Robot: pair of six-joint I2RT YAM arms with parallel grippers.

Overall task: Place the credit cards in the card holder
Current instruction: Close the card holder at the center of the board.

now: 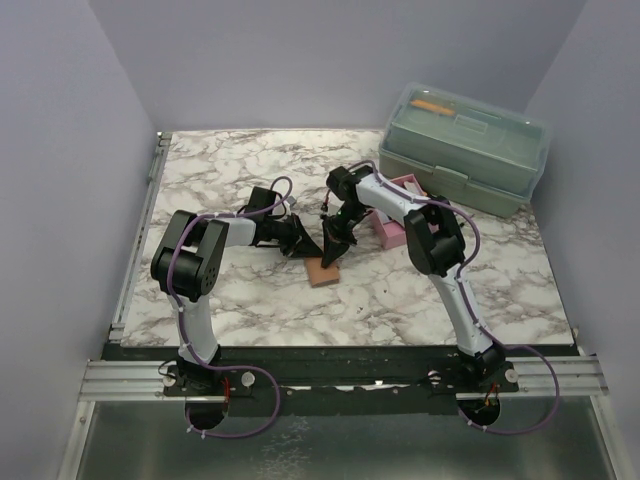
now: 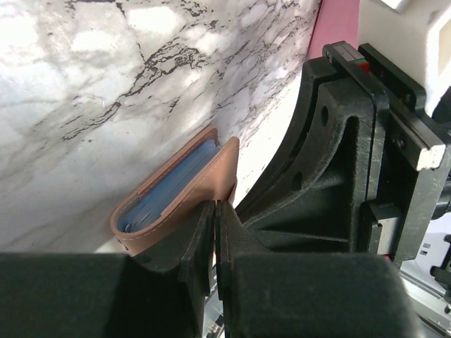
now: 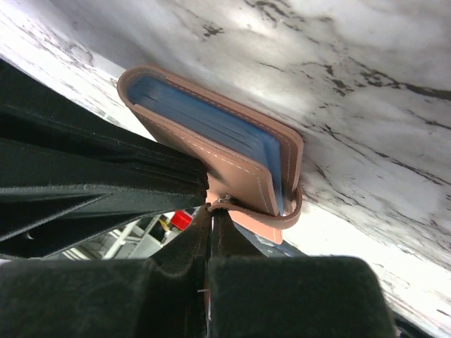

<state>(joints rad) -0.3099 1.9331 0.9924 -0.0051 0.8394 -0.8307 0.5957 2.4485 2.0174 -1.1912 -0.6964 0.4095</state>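
The reddish-brown card holder [image 1: 323,271] lies on the marble table between my two grippers. In the left wrist view the card holder [image 2: 184,184] is folded, with blue credit cards [image 2: 169,189] tucked inside. My left gripper [image 2: 215,205] is shut on the edge of its cover. In the right wrist view the credit cards [image 3: 211,116] show as blue edges between the covers of the card holder [image 3: 236,158]. My right gripper [image 3: 211,210] is shut on the end of its closing strap [image 3: 264,215], beside the snap. Both the left gripper [image 1: 300,243] and the right gripper [image 1: 331,250] meet at the holder.
A pink tray [image 1: 393,232] lies just right of the right gripper. A large grey-green toolbox [image 1: 465,146] stands at the back right. Purple walls enclose the marble table [image 1: 230,165] on three sides.
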